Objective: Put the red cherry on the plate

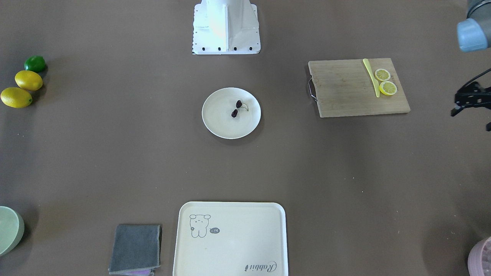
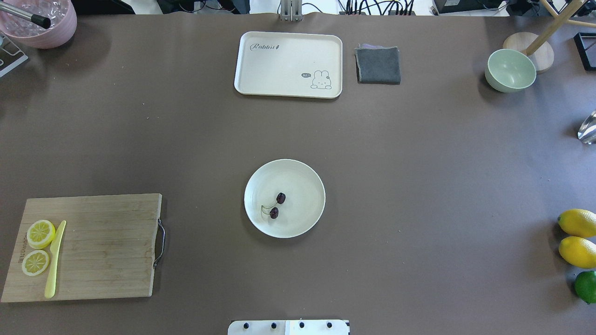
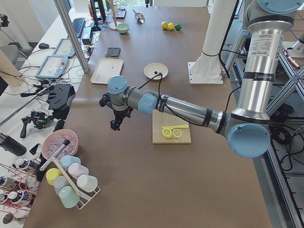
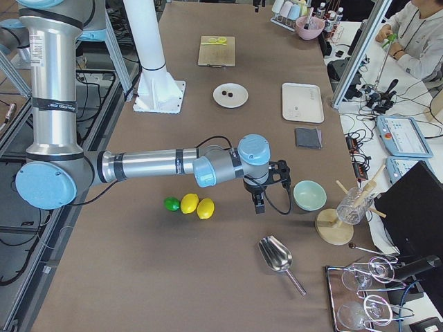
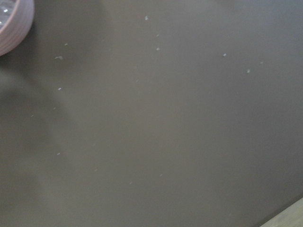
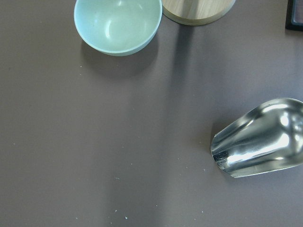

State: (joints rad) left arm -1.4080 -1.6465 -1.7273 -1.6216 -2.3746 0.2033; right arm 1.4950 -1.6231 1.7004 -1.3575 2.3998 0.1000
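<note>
On the plate [image 2: 298, 179] at mid-table lies the cherry [image 2: 281, 198], both fruits and the stem resting inside the rim, a little off centre and touching nothing else. By my reading the placing itself is done, and only the retreat remains. The left gripper [image 3: 116, 124] hangs out past the board [image 2: 107, 246] near the table's left end, well apart from the plate. I see nothing in it, and its fingers are parted. Its wrist camera gives me only bare tabletop and the edge of a pink bowl [image 5: 12, 21]. The right gripper [image 4: 258, 200] hangs at the opposite end, near the green bowl [image 6: 118, 26] and the metal scoop [image 6: 258, 142]. It shows only in the side view, its fingers parted too. Neither arm is near the fruit. Next I would call for no grasp at all: check that the cherry sits steady, then bring both arms to rest without sweeping over the plate, since so light a pair would likely roll at a slight knock.
</note>
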